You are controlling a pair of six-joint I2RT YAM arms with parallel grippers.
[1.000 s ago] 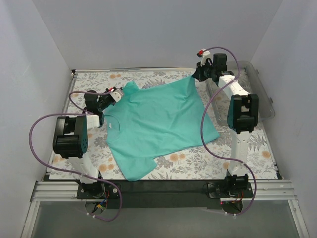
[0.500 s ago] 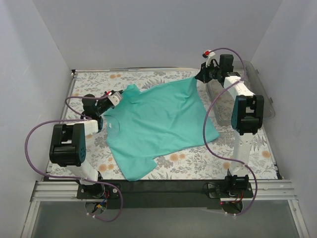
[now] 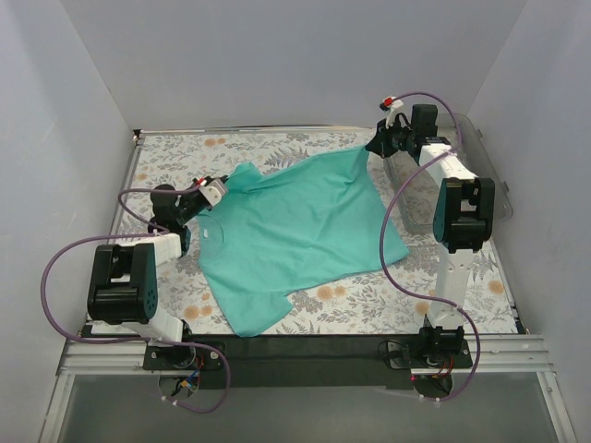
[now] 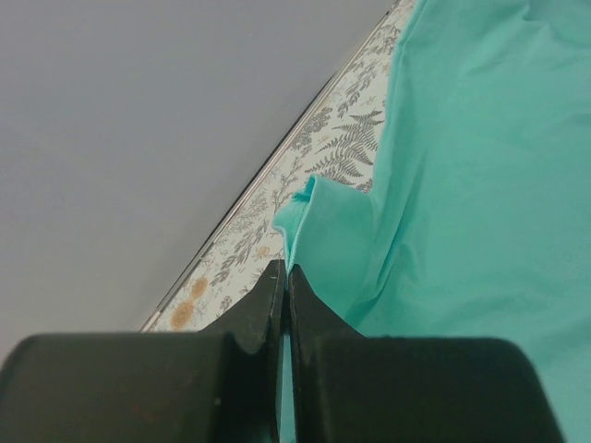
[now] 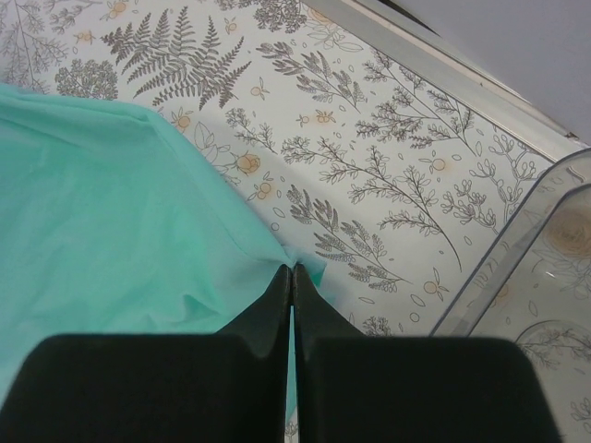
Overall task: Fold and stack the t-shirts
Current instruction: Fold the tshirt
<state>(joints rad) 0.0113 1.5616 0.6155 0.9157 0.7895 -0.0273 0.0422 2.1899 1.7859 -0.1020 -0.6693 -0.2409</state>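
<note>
One teal t-shirt lies spread over the flowered table, its white neck label at the left. My left gripper is shut on the sleeve edge at the shirt's upper left; in the left wrist view the fabric runs into the closed jaws of that gripper. My right gripper is shut on the shirt's far right corner, lifted a little off the table. Seen from the right wrist, the cloth bunches at the tips of the right gripper.
A clear plastic bin stands along the right side, its wall close to my right gripper. Grey walls enclose the table on three sides. The table's metal back edge runs near the left gripper.
Both grippers, still shut on the shirt, have drifted slightly toward the front of the table, leaving the top edge much the same. The left arm's elbow has swung down and left.
</note>
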